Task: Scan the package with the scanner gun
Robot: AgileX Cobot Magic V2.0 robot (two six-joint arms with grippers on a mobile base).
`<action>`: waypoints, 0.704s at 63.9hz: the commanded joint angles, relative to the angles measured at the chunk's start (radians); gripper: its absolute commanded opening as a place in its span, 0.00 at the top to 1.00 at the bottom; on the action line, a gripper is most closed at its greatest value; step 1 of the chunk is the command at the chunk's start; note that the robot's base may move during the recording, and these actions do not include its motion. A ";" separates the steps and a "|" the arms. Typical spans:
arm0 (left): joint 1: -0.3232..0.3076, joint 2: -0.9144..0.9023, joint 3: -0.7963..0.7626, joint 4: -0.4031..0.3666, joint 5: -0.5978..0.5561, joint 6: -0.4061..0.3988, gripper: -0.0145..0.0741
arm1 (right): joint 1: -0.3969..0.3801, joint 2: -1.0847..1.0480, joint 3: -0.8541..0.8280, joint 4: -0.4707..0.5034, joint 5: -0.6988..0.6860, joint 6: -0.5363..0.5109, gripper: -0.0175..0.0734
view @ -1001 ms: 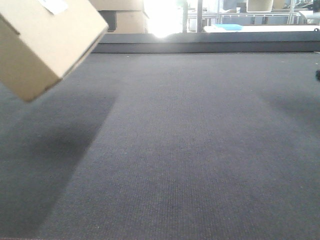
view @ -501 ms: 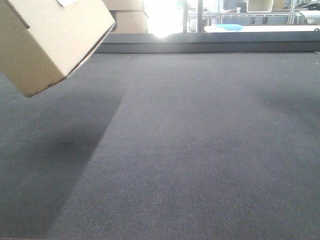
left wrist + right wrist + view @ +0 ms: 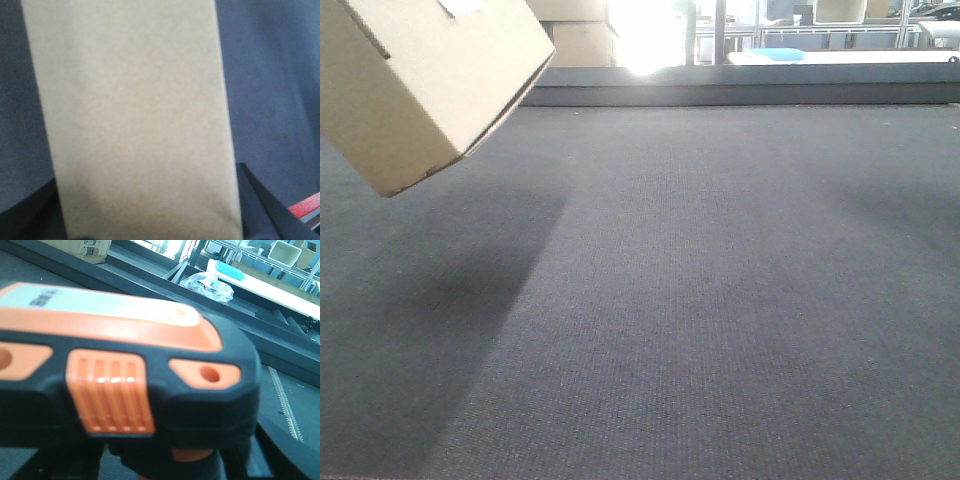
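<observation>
The package (image 3: 420,80), a plain brown cardboard box, hangs tilted in the air at the upper left of the front view, with a scrap of white sticker at its top edge. In the left wrist view it (image 3: 130,120) fills the middle of the frame. My left gripper (image 3: 145,220) is shut on it, with a black finger (image 3: 260,205) against each side. The scanner gun (image 3: 130,370), black with orange parts, fills the right wrist view close to the camera. My right gripper (image 3: 165,465) is shut on its handle. Neither the arms nor the scanner show in the front view.
A dark grey mat (image 3: 720,300) covers the table, with a raised ledge (image 3: 740,92) along the far edge. Larger stacked cardboard boxes (image 3: 570,35) stand behind it at the back left. A crumpled plastic bag (image 3: 207,282) and white shelving lie beyond the ledge.
The package has shifted a little to the right and turned slightly. A dark shape at the right edge of the front view a second ago is out of view now.
</observation>
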State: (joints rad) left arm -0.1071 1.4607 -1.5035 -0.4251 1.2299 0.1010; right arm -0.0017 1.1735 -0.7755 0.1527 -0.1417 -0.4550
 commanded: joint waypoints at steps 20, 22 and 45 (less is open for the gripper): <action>-0.014 0.037 -0.008 -0.052 -0.009 -0.009 0.96 | 0.084 -0.017 -0.019 -0.010 -0.107 -0.007 0.98; -0.016 0.039 -0.008 -0.055 -0.009 -0.009 0.96 | 0.084 -0.017 -0.019 -0.010 -0.109 -0.007 0.98; -0.020 0.047 -0.008 -0.055 -0.009 -0.009 0.96 | 0.084 -0.017 -0.019 -0.010 -0.111 -0.007 0.98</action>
State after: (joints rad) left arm -0.1202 1.5123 -1.5035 -0.4576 1.2280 0.0989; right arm 0.0825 1.1735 -0.7755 0.1480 -0.1724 -0.4550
